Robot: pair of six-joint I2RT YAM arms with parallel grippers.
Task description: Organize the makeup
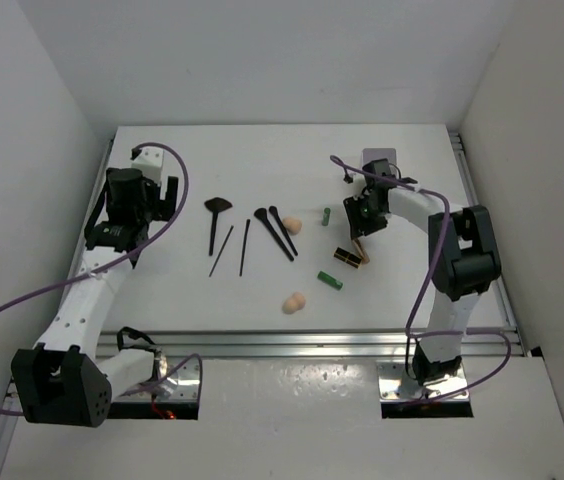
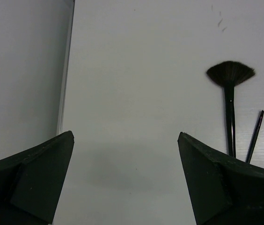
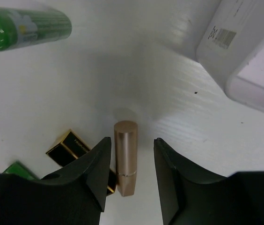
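My right gripper is open and low over the table, its jaws astride the beige tube, which lies flat. The left finger is close to the tube; a gap shows on the right. The black-gold lipstick lies just left of it. Green tubes lie nearby. From above, my right gripper is at the right of the spread. Thin black brushes, sticks, a fan brush and two peach sponges lie mid-table. My left gripper is open and empty, left of the fan brush.
A white box stands just beyond my right gripper, at the back right of the table. The left wall and table edge run close beside my left gripper. A small green piece lies left of my right gripper.
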